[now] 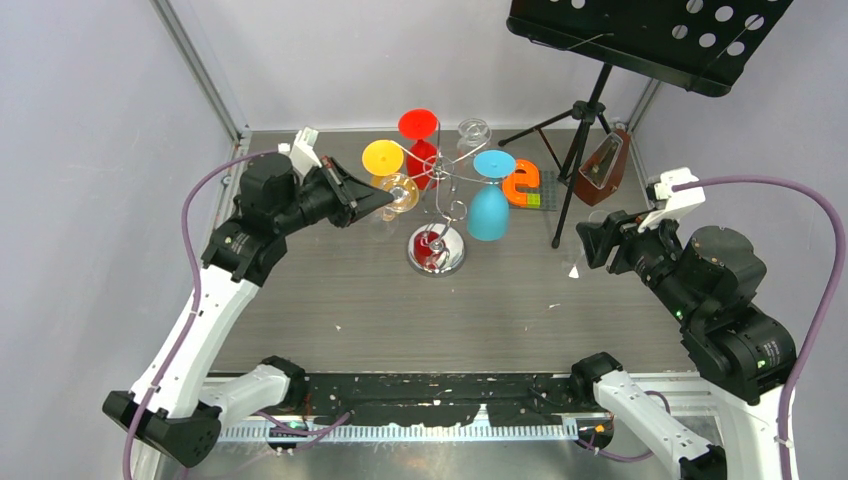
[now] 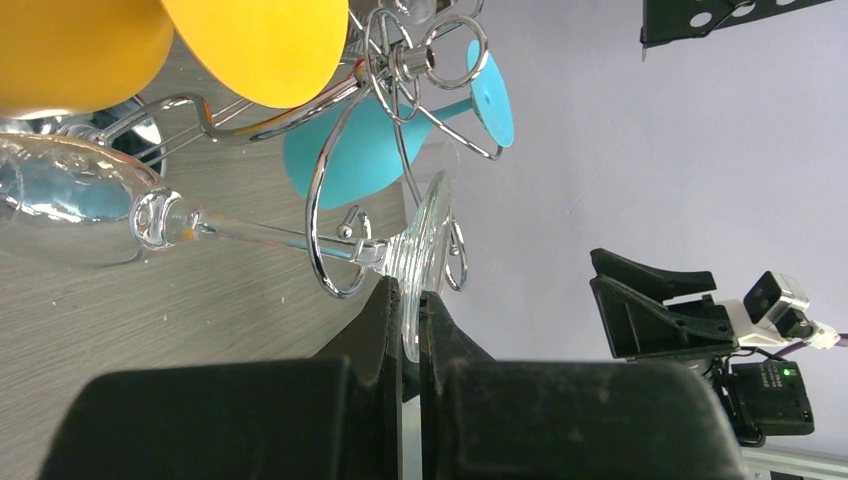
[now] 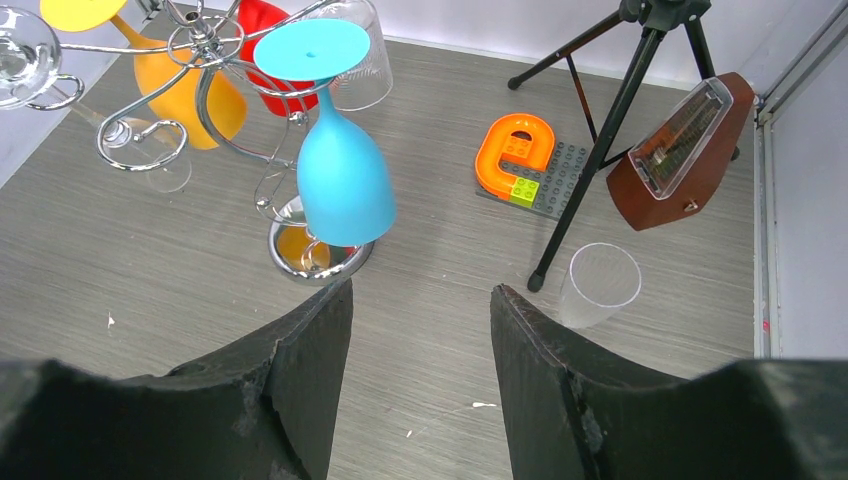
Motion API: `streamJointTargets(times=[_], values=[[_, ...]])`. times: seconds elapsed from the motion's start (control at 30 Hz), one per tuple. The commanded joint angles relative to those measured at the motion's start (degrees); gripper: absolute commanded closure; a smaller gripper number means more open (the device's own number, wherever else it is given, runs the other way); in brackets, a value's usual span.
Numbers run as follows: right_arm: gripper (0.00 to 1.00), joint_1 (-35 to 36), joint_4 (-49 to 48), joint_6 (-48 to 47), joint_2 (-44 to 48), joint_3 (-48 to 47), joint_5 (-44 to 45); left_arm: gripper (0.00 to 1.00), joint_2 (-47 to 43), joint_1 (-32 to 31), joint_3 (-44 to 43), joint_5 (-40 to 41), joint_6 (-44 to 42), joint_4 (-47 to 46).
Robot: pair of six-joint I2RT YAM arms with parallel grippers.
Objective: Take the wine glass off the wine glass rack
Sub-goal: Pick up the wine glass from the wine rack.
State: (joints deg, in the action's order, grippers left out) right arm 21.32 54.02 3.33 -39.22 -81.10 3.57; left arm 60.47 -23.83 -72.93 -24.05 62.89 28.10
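Observation:
The chrome wine glass rack point(image 1: 444, 182) stands mid-table on its round mirrored base point(image 3: 318, 258). A clear wine glass point(image 2: 90, 200) hangs upside down from a curled arm, with the stem running to its foot point(image 2: 428, 225). My left gripper point(image 2: 410, 292) is shut on the rim of that foot, at the rack's left side point(image 1: 385, 203). Yellow point(image 1: 383, 158), red point(image 1: 418, 124) and blue point(image 1: 489, 208) glasses also hang there. My right gripper point(image 3: 420, 300) is open and holds nothing, well right of the rack point(image 1: 590, 240).
A black tripod music stand point(image 1: 585, 120) stands at the back right, with a wooden metronome point(image 3: 680, 150) beside it. An orange letter on a grey plate point(image 3: 515, 155) and a clear plastic cup point(image 3: 598, 283) lie near the tripod's feet.

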Motion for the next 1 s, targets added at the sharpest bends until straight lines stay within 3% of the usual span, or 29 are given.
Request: streamJointTargets(times=[0.0, 0.33, 0.97], values=[[0.41, 0.3, -2.0, -0.1, 0.1, -1.7, 0.9, 1.00, -2.6, 1.6, -3.5, -0.1, 0.7, -2.7], [0.41, 0.3, -1.6, 0.3, -0.1, -2.5, 0.9, 1.00, -2.3, 4.0, -3.2, -0.3, 3.9, -4.2], [0.40, 0.3, -2.0, 0.2, 1.0, -1.5, 1.2, 1.00, 5.6, 2.2, -8.8, -3.8, 7.2, -5.3]])
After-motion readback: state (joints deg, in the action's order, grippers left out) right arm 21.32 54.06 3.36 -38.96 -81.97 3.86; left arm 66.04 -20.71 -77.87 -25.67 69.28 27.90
